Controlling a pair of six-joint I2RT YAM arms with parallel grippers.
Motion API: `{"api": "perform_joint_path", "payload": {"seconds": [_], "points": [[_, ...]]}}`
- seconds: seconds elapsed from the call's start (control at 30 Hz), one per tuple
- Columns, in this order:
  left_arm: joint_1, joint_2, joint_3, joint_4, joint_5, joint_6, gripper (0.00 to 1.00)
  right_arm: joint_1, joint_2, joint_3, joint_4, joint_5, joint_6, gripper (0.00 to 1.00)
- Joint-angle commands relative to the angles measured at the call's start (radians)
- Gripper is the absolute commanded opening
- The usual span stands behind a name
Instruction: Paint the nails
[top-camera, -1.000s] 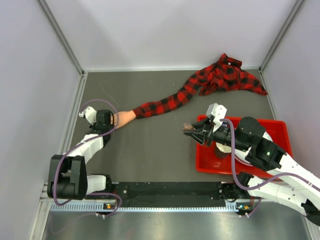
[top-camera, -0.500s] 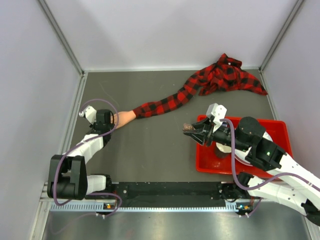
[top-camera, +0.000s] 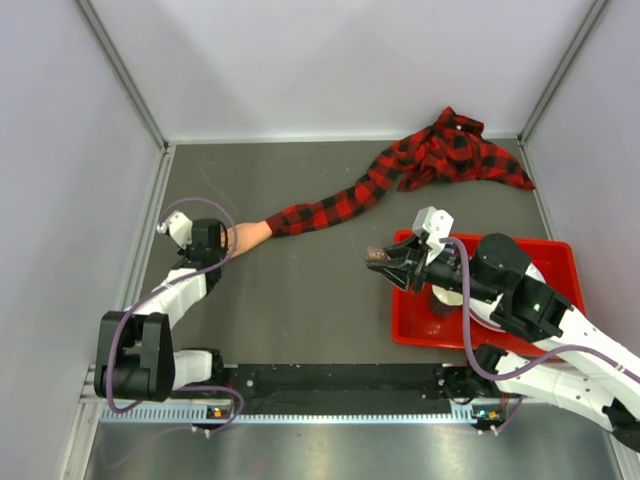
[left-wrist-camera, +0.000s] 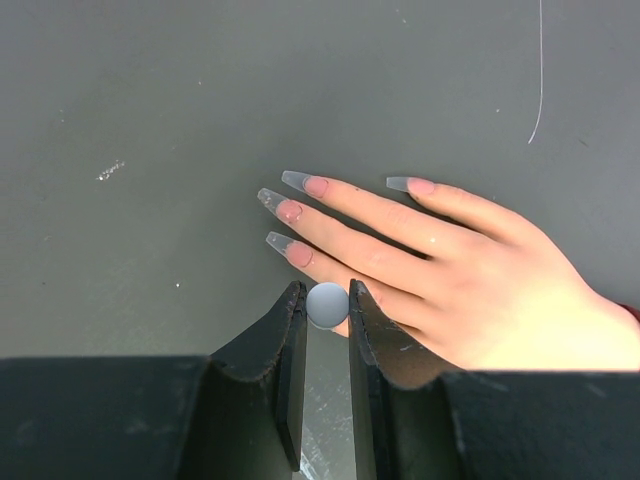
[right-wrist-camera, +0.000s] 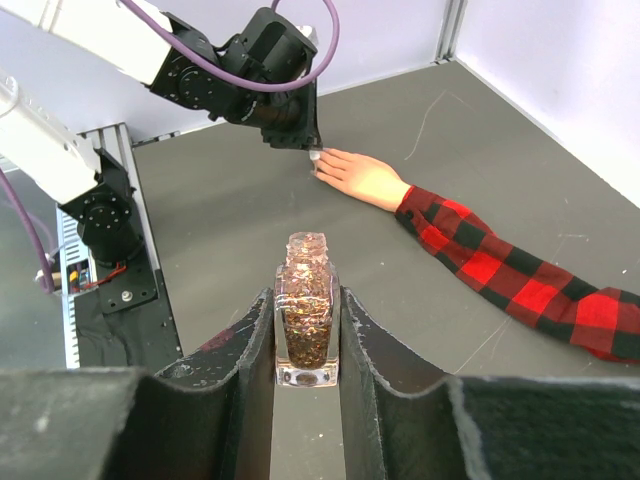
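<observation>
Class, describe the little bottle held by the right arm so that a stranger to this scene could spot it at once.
Find the red tray on the right of the top view. Just past its left edge, the right gripper holds a small bottle between its jaws. It is the only clear glass thing here, filled with coppery-brown glitter, and its threaded neck has no cap.

Grey table (top-camera: 320, 300): sleeve (top-camera: 330, 210), hand (top-camera: 248, 236), seemingly tray (top-camera: 556, 262)
</observation>
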Motion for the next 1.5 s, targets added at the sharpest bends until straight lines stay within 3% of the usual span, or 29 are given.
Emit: {"api": "perform_joint_path", "payload": {"seconds": [0.0, 1.47], "points": [[0.011, -0.022, 0.007, 0.013, -0.032, 0.011, 0.0, -0.012, -0.006, 0.014, 0.061, -0.014, 0.0, 0.0], [0.024, 0.0, 0.005, -0.029, -0.004, -0.001, 0.0, -0.013, -0.005, 0.013, 0.064, -0.017, 0.002, 0.0]]}}
